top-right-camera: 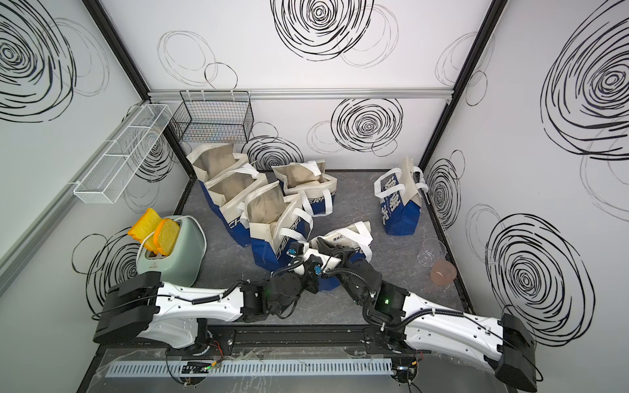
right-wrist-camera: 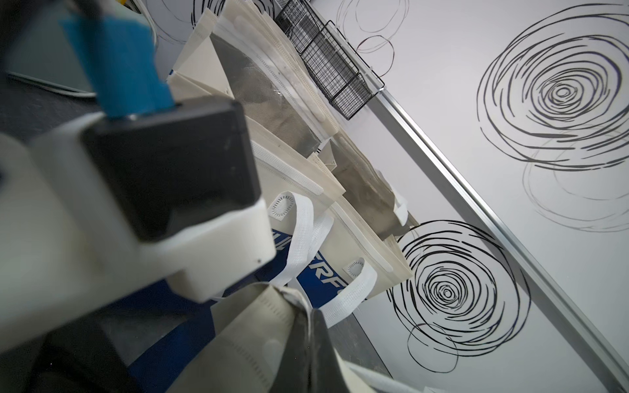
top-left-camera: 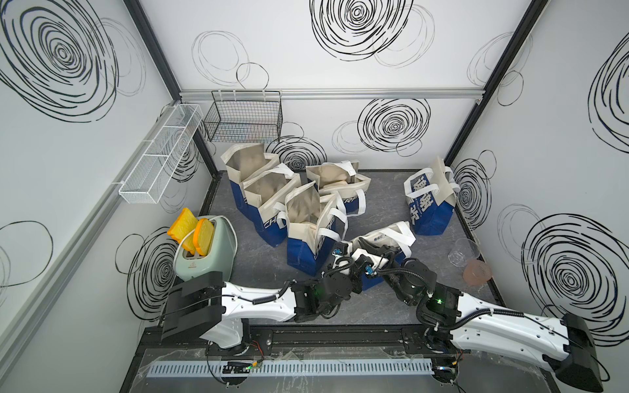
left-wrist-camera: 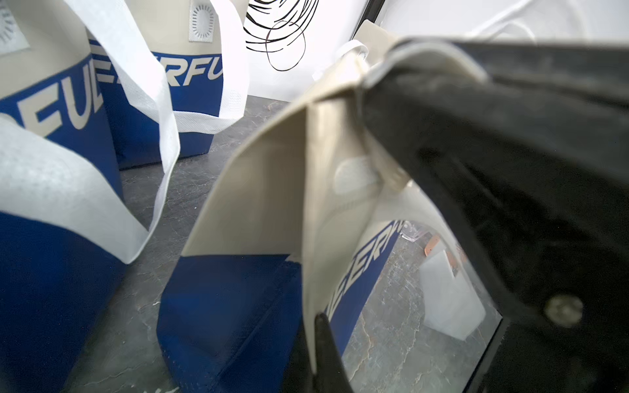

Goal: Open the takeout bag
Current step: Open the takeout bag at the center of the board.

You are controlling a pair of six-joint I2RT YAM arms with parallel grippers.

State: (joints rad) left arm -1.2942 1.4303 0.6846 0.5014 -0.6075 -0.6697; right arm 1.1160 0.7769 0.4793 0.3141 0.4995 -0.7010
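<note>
The takeout bag (top-left-camera: 376, 237) is standing near the front of the surface (top-left-camera: 391, 306) with the left tool (top-left-camera: 363, 244) and the right tool (top-left-camera: 388, 253) each clamping its cream top edge, so the gripping is looking done and the next move is likely calling for drawing both sides apart.

Both top views look steeply down from high above, sharing the whole surface (top-left-camera: 388, 204). Both wrist views sit very close among the bags (left-wrist-camera: 221, 299), looking across them.
</note>
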